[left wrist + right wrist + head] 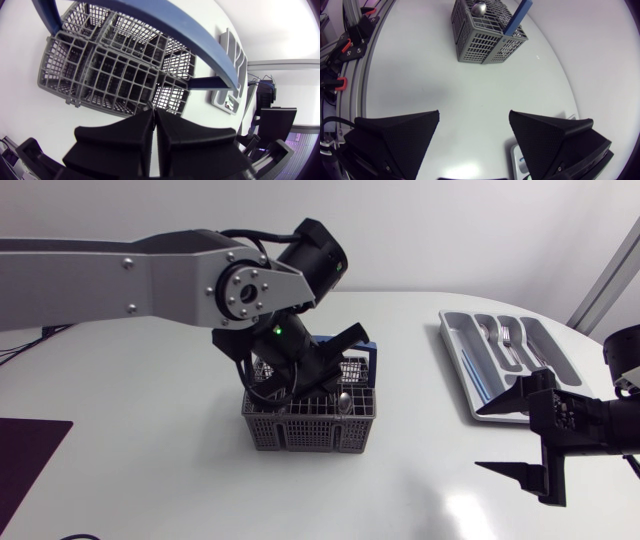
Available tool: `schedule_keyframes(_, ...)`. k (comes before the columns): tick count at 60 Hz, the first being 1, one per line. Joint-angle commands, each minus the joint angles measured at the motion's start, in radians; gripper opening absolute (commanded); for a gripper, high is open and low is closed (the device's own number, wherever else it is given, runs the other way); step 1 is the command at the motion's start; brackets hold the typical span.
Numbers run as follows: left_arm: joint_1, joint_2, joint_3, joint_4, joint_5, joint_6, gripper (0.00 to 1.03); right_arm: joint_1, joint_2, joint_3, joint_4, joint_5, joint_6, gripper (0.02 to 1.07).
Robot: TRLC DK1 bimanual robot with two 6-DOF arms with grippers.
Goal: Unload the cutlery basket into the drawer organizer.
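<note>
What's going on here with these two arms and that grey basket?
A robot is moving cutlery from the basket into the drawer organizer. The left arm hangs over the basket, and its fingers are pressed together above the rim with nothing visible between them. A spoon stands in the basket. The right arm is near the organizer, with its fingers wide apart and holding nothing. The organizer holds some forks.

Your left arm (pixel 120 275): silver-grey links with screws, black joints, a looping black cable (pixel 250 234), a green light (pixel 277 331). Your right gripper (pixel 481 439): matte black wedge fingers (pixel 395 140).
</note>
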Motion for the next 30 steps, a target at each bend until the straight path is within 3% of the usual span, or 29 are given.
schedule_keyframes(1, 0.006, -0.039, -0.003, -0.003, -0.001, 0.006, 0.03, 0.011, -0.004, -0.023, -0.01, -0.005, 0.023, 1.02)
schedule_keyframes(30, 0.008, -0.088, -0.012, -0.015, 0.054, 0.021, 0.03, 0.061, -0.043, -0.025, -0.011, 0.0, 0.072, 1.02)
